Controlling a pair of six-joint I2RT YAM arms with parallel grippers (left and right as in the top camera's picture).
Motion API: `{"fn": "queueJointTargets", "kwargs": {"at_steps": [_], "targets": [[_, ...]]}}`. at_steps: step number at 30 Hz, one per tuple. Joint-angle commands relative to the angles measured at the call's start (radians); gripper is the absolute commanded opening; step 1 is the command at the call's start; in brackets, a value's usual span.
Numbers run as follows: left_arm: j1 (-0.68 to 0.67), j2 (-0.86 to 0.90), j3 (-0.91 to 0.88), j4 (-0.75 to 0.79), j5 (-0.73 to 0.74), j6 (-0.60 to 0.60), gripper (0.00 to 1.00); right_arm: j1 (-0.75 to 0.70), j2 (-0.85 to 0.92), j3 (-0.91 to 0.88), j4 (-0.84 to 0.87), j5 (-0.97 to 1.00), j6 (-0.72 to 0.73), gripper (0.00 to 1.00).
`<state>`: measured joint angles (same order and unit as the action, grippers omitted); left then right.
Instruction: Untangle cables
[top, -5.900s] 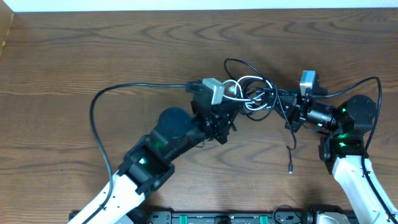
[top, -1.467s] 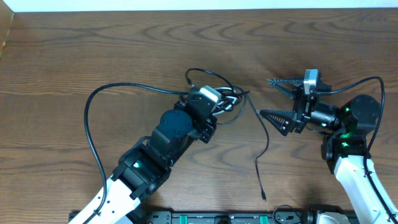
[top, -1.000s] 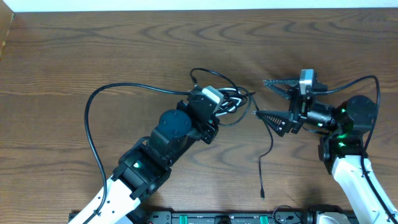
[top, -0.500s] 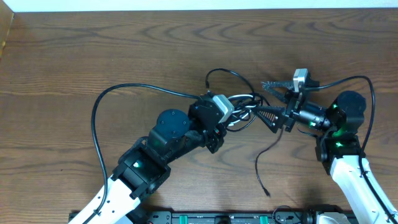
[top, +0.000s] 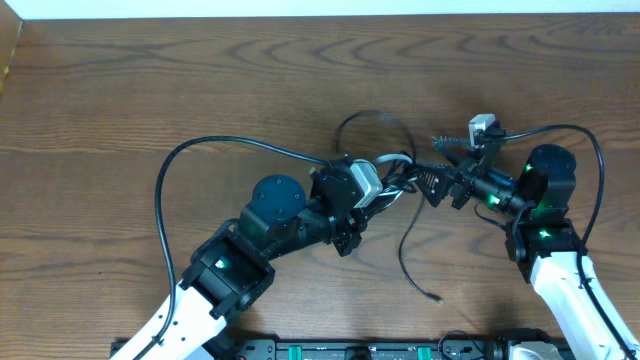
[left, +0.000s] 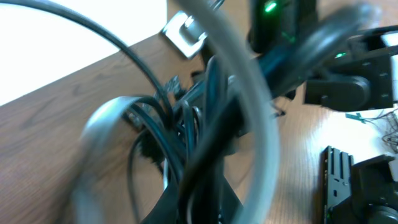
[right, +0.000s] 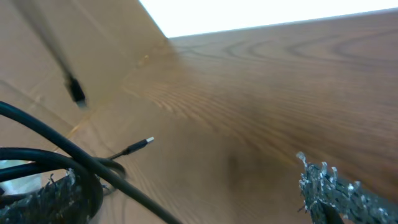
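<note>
The cables (top: 398, 172), black cords and a white one, hang knotted between the two grippers at the table's middle. A black loop (top: 368, 118) stands out behind the knot. One black tail (top: 412, 262) trails toward the front and ends in a small plug (top: 437, 298). My left gripper (top: 390, 188) is shut on the cables (left: 205, 118), which blur across its view above the fingers (left: 217, 202). My right gripper (top: 437, 166) is open at the knot's right side. A black cord (right: 93, 168) crosses its left finger (right: 53, 196); its right finger (right: 336, 193) is bare.
The wooden table (top: 120, 90) stretches left and back of the arms. The left arm's own thick black cable (top: 165, 180) arcs out to the left. A small plug (right: 134, 148) hangs in the air ahead of the right gripper. A black rail (top: 380, 350) runs along the front edge.
My left gripper has carried the knot to the right. My right gripper has moved left, up to the knot, still open. The loose black tail has swung with them.
</note>
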<state>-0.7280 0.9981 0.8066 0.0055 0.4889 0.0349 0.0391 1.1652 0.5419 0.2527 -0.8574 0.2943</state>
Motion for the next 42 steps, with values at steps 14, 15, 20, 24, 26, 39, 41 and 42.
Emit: {"fn": "queueJointTargets", "kwargs": {"at_steps": [14, 15, 20, 24, 26, 39, 41, 42], "targets": [[-0.008, -0.174, 0.016, 0.023, 0.106, 0.014, 0.08, -0.043, 0.015, 0.005, -0.098, 0.344, -0.030, 0.99], [-0.008, -0.180, 0.016, 0.023, 0.105, 0.014, 0.08, -0.049, 0.015, 0.005, -0.103, 0.344, -0.030, 0.99], [-0.008, -0.225, 0.016, 0.023, 0.090, 0.018, 0.07, -0.080, 0.015, 0.005, -0.154, 0.397, -0.030, 0.99], [-0.008, -0.263, 0.016, 0.022, 0.025, 0.018, 0.08, -0.105, 0.015, 0.005, -0.187, 0.422, -0.029, 0.99], [-0.008, -0.277, 0.016, 0.022, -0.004, 0.018, 0.08, -0.115, 0.015, 0.005, -0.190, 0.422, -0.020, 0.99], [-0.008, -0.274, 0.016, -0.031, -0.145, 0.017, 0.07, -0.117, 0.015, 0.005, 0.137, -0.217, -0.045, 0.99], [-0.008, -0.271, 0.016, -0.031, -0.191, 0.016, 0.08, -0.116, 0.015, 0.005, 0.222, -0.343, -0.045, 0.99], [-0.008, -0.268, 0.016, -0.031, -0.214, 0.016, 0.08, -0.114, 0.015, 0.005, 0.264, -0.399, -0.045, 0.99]]}}
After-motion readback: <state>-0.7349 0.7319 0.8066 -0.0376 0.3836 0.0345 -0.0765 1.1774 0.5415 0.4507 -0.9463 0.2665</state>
